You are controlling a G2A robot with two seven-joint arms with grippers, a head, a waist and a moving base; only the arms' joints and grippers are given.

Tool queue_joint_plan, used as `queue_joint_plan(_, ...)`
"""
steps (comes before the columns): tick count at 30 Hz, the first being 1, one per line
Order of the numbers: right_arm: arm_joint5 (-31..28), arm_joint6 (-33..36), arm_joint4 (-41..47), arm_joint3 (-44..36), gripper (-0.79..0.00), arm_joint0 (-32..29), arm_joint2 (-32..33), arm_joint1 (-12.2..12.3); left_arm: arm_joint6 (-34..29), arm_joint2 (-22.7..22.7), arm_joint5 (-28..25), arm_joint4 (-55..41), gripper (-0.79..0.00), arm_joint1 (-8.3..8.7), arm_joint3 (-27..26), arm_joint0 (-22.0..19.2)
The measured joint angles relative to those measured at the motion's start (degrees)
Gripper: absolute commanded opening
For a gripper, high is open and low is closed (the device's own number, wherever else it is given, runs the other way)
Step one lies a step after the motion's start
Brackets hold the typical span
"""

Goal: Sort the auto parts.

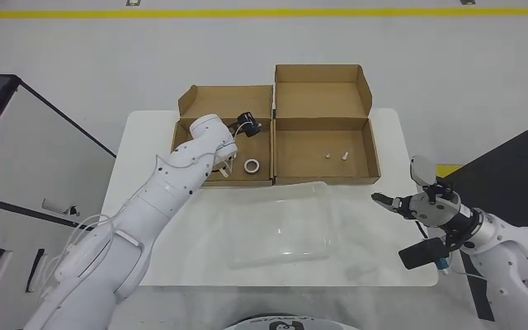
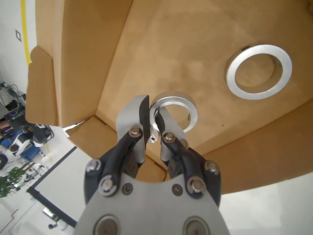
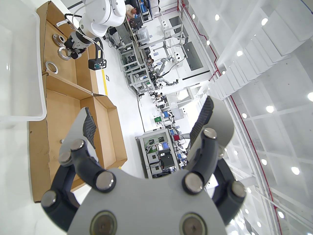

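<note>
My left gripper (image 2: 151, 108) is low inside the left cardboard box (image 1: 183, 136). It is shut on the rim of a silver metal ring (image 2: 176, 103), one finger inside the ring and one outside. A second metal ring (image 2: 259, 72) lies flat on the box floor close by, also seen as a ring (image 1: 252, 166) beside the left arm (image 1: 202, 153). A flanged metal part (image 3: 57, 39) rests in the same box. My right gripper (image 1: 403, 186) hangs open and empty over the table's right edge, pointing towards the boxes.
The right cardboard box (image 1: 285, 157) holds two small pale parts (image 1: 337, 154). Both box lids stand open at the back. A clear plastic tray (image 1: 285, 227) lies on the white table (image 1: 375, 264) in front of the boxes.
</note>
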Motion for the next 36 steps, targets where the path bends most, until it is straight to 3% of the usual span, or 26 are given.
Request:
queue_joint_plan(16, 0.0, 0.0, 0.0, 0.0, 0.0, 0.0, 0.0, 0.0, -2.9, -1.1, 0.9, -0.9, -0.785, -0.35, -1.5, 1.9)
queue_joint_plan(36, 0.0, 0.0, 0.0, 0.0, 0.0, 0.0, 0.0, 0.0, -1.8, -2.3, 0.4, -0.3, -0.785, -0.53, -1.0, 3.5)
